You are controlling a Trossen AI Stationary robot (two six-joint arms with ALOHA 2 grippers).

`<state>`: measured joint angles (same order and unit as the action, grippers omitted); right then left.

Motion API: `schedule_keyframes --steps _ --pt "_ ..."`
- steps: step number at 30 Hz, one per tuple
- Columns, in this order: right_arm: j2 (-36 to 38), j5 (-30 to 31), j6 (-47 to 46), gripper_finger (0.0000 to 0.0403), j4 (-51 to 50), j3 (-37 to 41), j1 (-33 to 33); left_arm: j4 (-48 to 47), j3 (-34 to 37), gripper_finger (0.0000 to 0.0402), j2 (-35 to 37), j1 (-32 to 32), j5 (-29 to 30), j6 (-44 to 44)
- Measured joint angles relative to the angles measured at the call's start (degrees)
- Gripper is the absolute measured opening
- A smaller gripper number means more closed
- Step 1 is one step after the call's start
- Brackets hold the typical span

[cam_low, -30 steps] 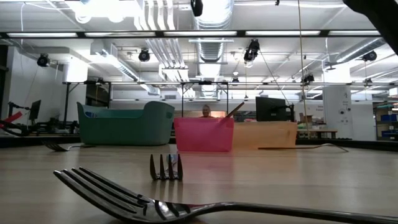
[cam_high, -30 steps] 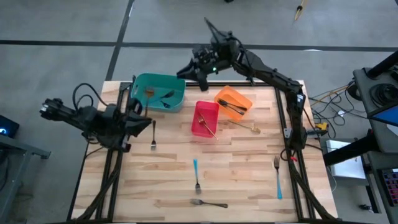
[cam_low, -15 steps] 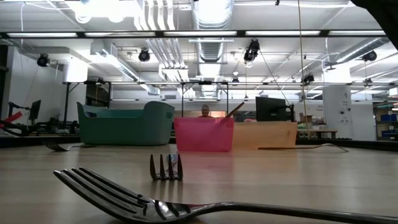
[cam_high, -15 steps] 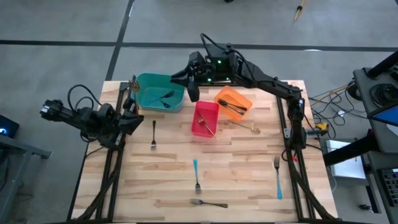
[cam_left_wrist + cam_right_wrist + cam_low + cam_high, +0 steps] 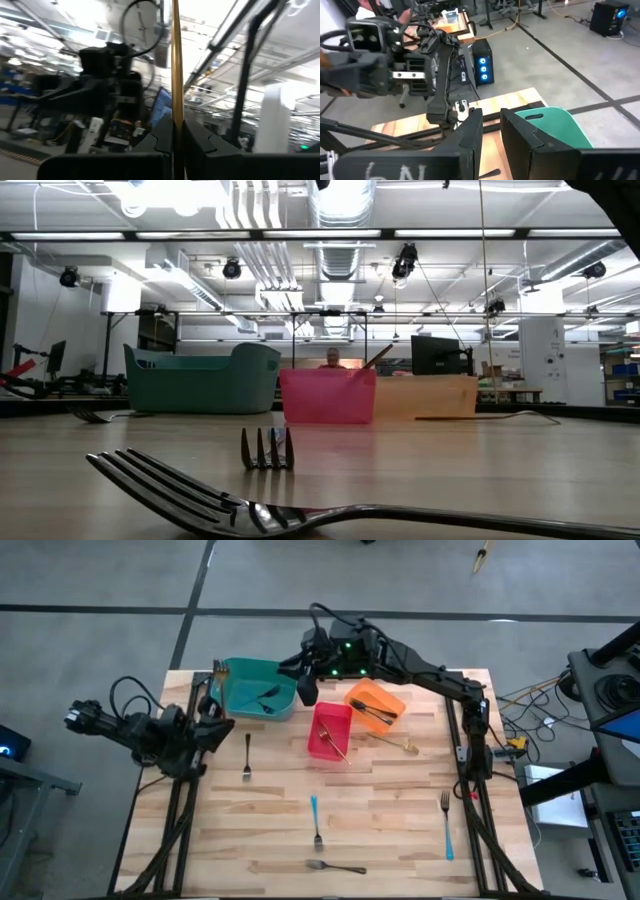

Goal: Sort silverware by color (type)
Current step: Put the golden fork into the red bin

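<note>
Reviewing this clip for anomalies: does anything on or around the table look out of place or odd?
One thing: a gold fork lies on the table just beside the orange bin, outside every bin. The left gripper holds a gold fork handle pointing up, away from the table.

Teal bin (image 5: 258, 690) sits just L of R gripper (image 5: 308, 692), on the wooden table's (image 5: 390, 830) far edge. Red bin (image 5: 330, 730) is close by on gripper's near side, slightly R. Orange bin (image 5: 375, 703) is further R, just beside the red one. Low view: a person (image 5: 331, 359) and a monitor (image 5: 437, 356) in the bkgd behind the bins. PC tower w/ blue lights (image 5: 482, 62) stands on the floor beyond the table.
</note>
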<state>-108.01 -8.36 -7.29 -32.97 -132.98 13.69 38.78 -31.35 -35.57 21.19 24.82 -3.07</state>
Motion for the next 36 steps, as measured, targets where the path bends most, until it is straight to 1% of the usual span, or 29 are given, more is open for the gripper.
schedule_keyframes --steps 3,11,12,14,17,19,22,24,27,31,36 --pt "0.24 0.36 -0.22 0.0059 -0.12 -0.63 -0.45 -0.01 0.0 0.0003 -0.02 0.0 3.27 0.18" --pt "2.81 7.11 -0.24 0.0059 -0.75 -0.88 -3.43 -0.11 0.0 0.0003 -0.02 0.0 12.62 2.94" --pt "2.94 7.81 -0.26 0.0059 -0.49 -0.91 -3.82 -0.2 0.0 0.0003 -0.15 -0.02 14.38 3.47" --pt "2.99 9.92 -0.84 0.0059 0.61 -0.89 -4.65 -0.17 0.0 0.0002 -0.77 0.0 19.84 5.24" --pt "1.68 11.56 -2.34 0.0059 6.67 -0.88 -5.87 0.22 0.0 0.0002 -2.74 -0.09 28.4 8.56" --pt "0.64 11.45 -6.29 0.0059 9.38 -0.88 -6.39 1.43 0.0 0.0002 -4.53 -0.07 32.33 11.01" --pt "-0.2 11.16 -12.56 0.0069 8.14 -0.85 -6.38 3.79 -0.17 0.0002 -6.71 -0.04 34.19 14.09" --pt "-0.28 11.34 -15.24 0.0085 7.51 -0.84 -6.12 5.06 -1.33 0.0002 -8.2 -0.08 35.12 15.43" --pt "-0.16 11.57 -19.3 0.0114 8.59 -0.88 -6.1 5.11 -3.43 0.0002 -11.07 -0.09 38.35 17.51" --pt "-0.14 11.91 -20.06 0.0145 8.34 -0.88 -6.62 5.02 -6.93 0.0002 -15.16 -0.45 42.08 20.45" --pt "-0.28 17.79 -19.45 0.0156 8.03 -0.88 -7.68 4.78 -10.52 0.0002 -19.84 -0.83 46.62 22.07"
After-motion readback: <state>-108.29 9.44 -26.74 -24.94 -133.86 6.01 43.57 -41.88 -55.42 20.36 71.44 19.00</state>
